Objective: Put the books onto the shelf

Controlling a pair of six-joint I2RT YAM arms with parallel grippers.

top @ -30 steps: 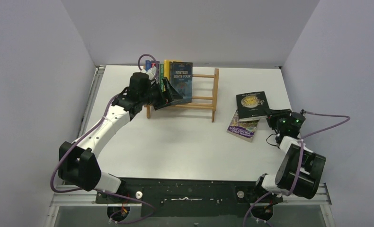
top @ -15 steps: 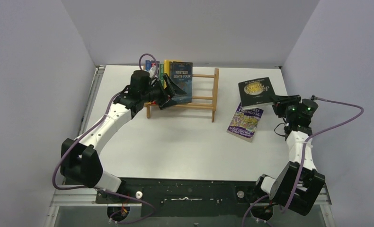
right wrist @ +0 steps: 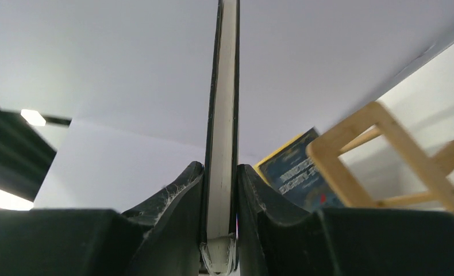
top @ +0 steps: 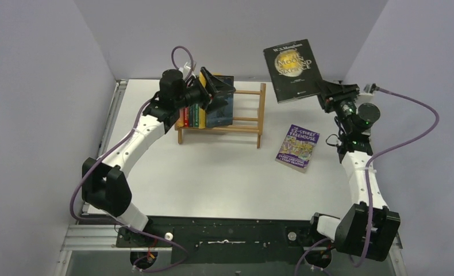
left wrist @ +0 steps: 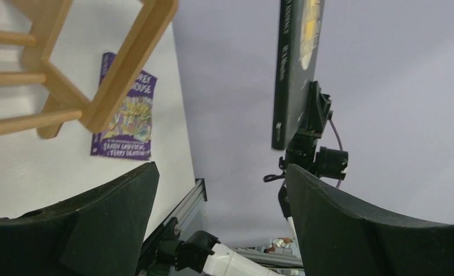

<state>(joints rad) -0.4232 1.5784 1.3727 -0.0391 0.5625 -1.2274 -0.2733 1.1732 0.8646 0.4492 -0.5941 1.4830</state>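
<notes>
Black paperback (top: 292, 69): held aloft, cover upright, over the far right of the table (top: 213, 172); pinched at its lower edge between the right gripper's (top: 323, 93) jaws; purple paperback (top: 297, 147): flat on the table, right of the wooden rack (top: 249, 118); row of books (top: 219, 112): standing at the rack's left end, dark blue one outermost; left gripper (top: 220, 86): jaws spread, empty, at the row's top.
</notes>
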